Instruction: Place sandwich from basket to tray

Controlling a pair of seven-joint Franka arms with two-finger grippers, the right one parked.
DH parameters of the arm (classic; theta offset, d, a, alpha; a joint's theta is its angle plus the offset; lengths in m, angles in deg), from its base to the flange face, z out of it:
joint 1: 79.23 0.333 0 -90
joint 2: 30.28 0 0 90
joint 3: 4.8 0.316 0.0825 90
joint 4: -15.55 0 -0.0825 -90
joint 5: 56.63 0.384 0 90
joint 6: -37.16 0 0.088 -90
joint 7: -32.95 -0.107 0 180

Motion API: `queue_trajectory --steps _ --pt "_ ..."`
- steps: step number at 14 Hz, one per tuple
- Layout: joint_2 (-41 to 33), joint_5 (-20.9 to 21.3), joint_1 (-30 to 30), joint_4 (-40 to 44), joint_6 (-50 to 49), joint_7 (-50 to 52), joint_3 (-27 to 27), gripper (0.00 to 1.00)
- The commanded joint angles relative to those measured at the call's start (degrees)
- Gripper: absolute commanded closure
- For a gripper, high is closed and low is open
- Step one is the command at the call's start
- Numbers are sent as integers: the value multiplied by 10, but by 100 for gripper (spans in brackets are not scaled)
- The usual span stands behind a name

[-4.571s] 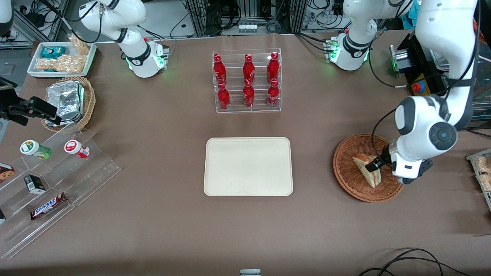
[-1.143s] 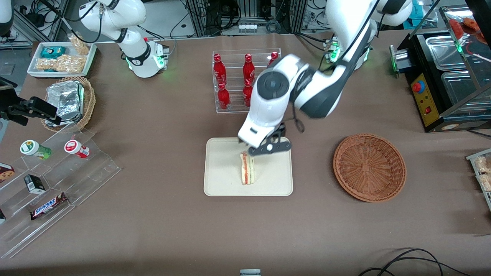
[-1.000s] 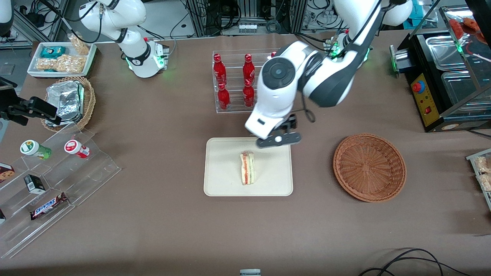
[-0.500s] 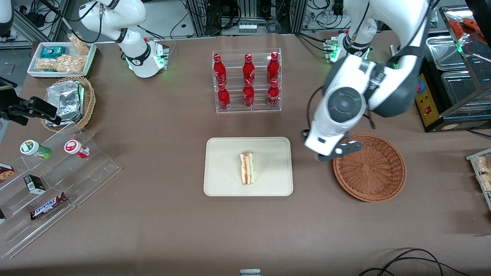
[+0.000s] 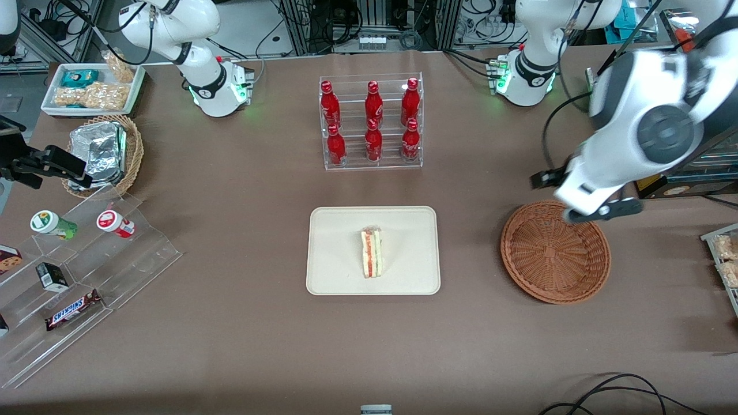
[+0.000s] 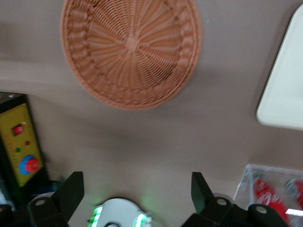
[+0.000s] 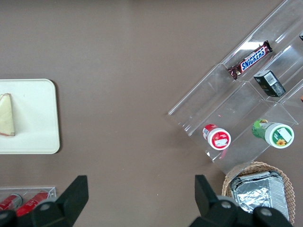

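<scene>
The small triangular wedge of white bread with pink-red and pale green filling, the sandwich (image 5: pixel 372 253), stands on its crust edge near the middle of the flat cream-beige rectangular plastic tray (image 5: pixel 334 253), filling layers facing up toward the front camera. From the tray, the wide, shallow, reddish-brown round wicker basket (image 5: pixel 555 251) lies at about three o'clock in the front view, well apart and with nothing in it. The left arm's gripper (image 6: pixel 135 198) hangs high above the table, just off the basket's rim at roughly one o'clock from the basket's centre; its jaws stand spread wide with nothing between them, the basket in view under them.

By the look of it the task is done. Should the sandwich need another grip, it is judged light, soft and easily crushed, with layers that could slide apart. The best hold is a gentle pinch across the two flat bread faces, near the thick end, not along the filling edge.
</scene>
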Motion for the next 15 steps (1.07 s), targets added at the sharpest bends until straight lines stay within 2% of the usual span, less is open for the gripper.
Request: queue_trajectory --steps 1,5,9,15 --pt "-51 1 49 -28 -7 -87 -8 0" --pt "-73 -7 89 -19 4 -202 -8 0" --pt "-74 -18 100 -8 77 -198 -7 0" --pt "-67 -26 60 21 79 -205 67 0"
